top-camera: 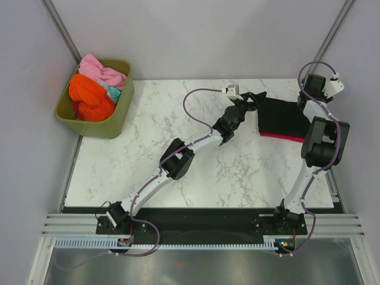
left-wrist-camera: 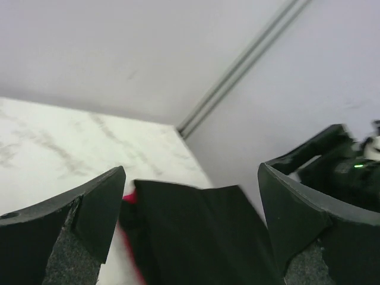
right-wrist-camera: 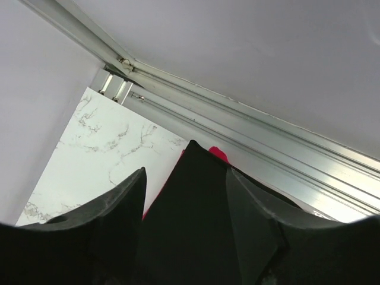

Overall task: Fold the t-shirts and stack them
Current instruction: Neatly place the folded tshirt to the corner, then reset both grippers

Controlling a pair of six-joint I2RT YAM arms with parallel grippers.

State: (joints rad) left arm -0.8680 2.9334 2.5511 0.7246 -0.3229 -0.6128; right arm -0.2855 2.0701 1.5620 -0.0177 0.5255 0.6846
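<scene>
A folded black t-shirt (top-camera: 279,116) lies at the table's back right on top of a crimson red t-shirt (top-camera: 284,138), whose edge peeks out along the near side. My left gripper (top-camera: 249,102) hovers at the black shirt's left corner. In the left wrist view its fingers (left-wrist-camera: 92,217) stand wide apart with the black shirt (left-wrist-camera: 196,231) lying loose below them and a red sliver (left-wrist-camera: 129,198) beside it. My right gripper (top-camera: 301,105) is over the shirt's right edge. Its fingers (right-wrist-camera: 116,211) are parted above the black cloth (right-wrist-camera: 190,219), and the red shirt (right-wrist-camera: 218,153) shows beyond.
An olive-green tub (top-camera: 117,122) at the back left holds an orange shirt (top-camera: 89,100), a pink shirt (top-camera: 102,72) and a teal shirt (top-camera: 114,93). Grey walls and a metal rail (right-wrist-camera: 249,127) stand close behind the stack. The marble table (top-camera: 148,154) stretches between tub and stack.
</scene>
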